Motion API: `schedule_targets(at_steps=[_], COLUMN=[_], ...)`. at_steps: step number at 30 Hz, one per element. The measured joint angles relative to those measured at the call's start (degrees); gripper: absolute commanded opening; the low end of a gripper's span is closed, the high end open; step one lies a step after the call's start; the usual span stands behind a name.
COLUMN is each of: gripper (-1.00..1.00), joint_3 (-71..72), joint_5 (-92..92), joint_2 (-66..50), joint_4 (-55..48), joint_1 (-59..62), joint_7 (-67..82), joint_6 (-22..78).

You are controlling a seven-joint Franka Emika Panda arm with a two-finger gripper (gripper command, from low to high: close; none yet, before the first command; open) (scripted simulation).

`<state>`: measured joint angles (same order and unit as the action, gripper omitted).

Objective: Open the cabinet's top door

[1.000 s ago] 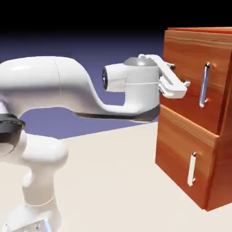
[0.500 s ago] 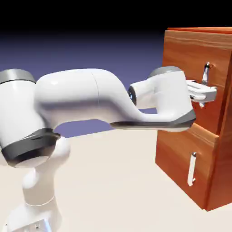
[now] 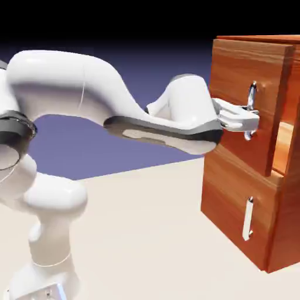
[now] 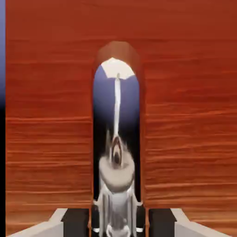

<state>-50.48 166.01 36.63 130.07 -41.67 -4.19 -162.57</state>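
In the exterior view, the cabinet (image 3: 287,234) stands at the exterior view's right, tall and boxy, in reddish-brown wood grain. Its top door (image 3: 231,70) makes up the upper part of the cabinet's front and stands ajar: the edge toward the exterior view's right is away from the cabinet's body, and lighter orange wood (image 3: 285,146) shows in the gap. The top door carries an upright, shiny silver handle (image 3: 252,91). Below it on the cabinet's front sits the shorter lower panel (image 3: 225,176), with its own upright lower handle (image 3: 248,220). My white arm (image 3: 58,82) reaches across from the exterior view's left of the cabinet, and my pincer (image 3: 251,120) is in front of the cabinet's top door, at the middle stretch of the silver handle. The handle shows above and below my pincer.

In the hand view, the top door's red-brown grain fills most of what I see, its streaks running across. The handle is large and mirror-bright in the middle, with blue, black and pale reflections along it. At the bottom edge, my dark fingertips (image 4: 75,224) are on either side of it. My pincer is drawn narrow, closed on the handle of the cabinet's top door.
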Motion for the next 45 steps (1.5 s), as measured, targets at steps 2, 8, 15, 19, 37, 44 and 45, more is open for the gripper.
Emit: schedule_targets(at_steps=[2,8,15,19,37,44,45], gripper=[-1.0,-1.0,-1.0,-1.0,-1.0,-1.0,-1.0], joint_3=[3.6,15.5,28.6,35.4,68.7,83.1,85.1], joint_5=[-0.9,-14.0,-31.5,-41.4,-85.8,-99.2,-100.7], joint_2=[-0.9,2.0,8.2,12.1,17.3,9.0,7.4], joint_4=[1.4,9.5,19.1,23.6,28.0,19.4,17.8], joint_1=[4.2,16.5,27.0,30.3,29.7,32.0,32.8], joint_7=[-1.3,6.7,16.8,21.8,33.2,31.9,31.5], joint_6=[0.5,5.6,13.3,18.4,53.4,70.7,73.2])
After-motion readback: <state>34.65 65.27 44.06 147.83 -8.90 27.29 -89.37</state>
